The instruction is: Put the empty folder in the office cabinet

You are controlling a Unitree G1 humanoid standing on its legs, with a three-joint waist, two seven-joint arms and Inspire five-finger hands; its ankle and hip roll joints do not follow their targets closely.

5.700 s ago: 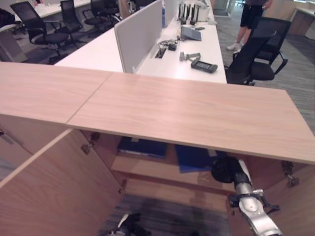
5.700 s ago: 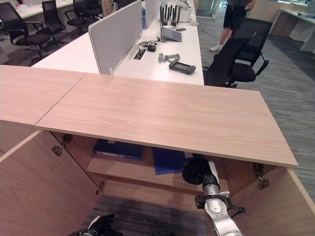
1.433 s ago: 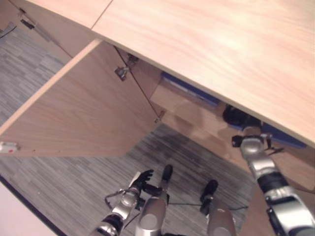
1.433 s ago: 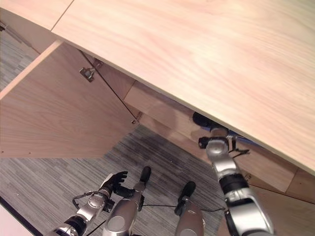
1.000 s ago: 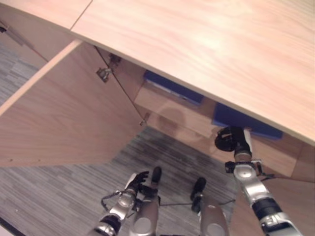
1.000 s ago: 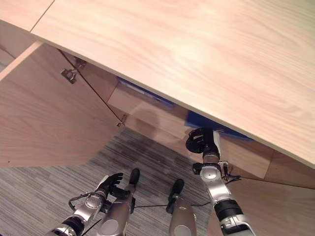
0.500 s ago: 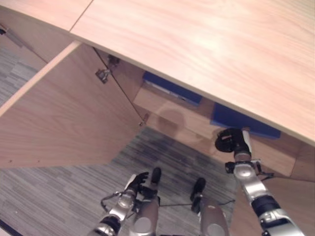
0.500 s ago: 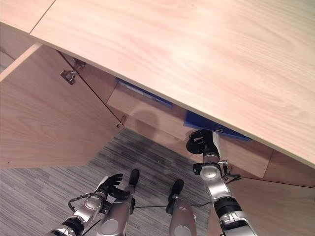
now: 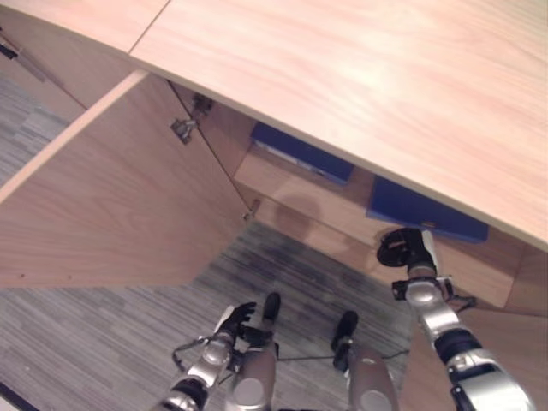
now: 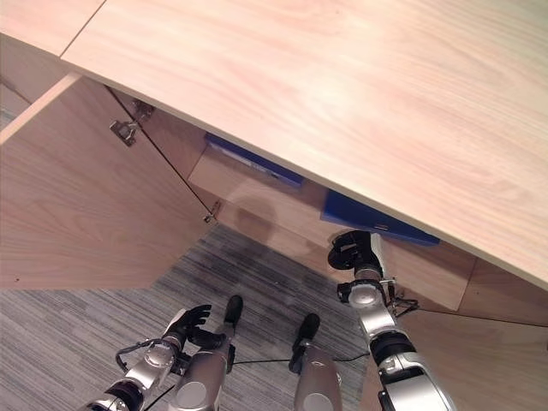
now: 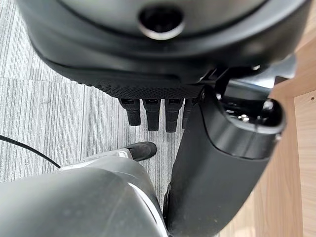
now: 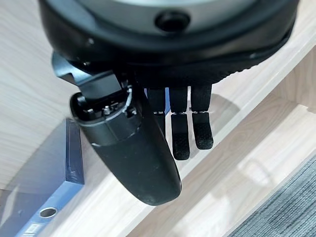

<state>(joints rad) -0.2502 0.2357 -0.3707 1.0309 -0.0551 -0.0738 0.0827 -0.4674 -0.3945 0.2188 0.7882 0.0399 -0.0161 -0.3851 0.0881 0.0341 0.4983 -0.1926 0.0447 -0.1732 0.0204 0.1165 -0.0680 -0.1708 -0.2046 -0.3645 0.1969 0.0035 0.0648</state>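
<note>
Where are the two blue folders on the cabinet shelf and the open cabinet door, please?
right blue folder (image 9: 424, 211), left eye view, its flat cover.
left blue folder (image 9: 300, 151), left eye view, its front edge.
cabinet door (image 9: 111, 205), left eye view, its inner face.

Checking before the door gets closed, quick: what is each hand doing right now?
Left hand: open, holding nothing, low over the carpet.
Right hand: open, empty, in front of the shelf beside the blue folder.

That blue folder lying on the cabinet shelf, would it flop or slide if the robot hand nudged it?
The blue folder looks board-stiff, with a thick square spine, so it probably would not flop. Lying flat on the smooth wooden shelf, it would likely slide rather than tip.
</note>
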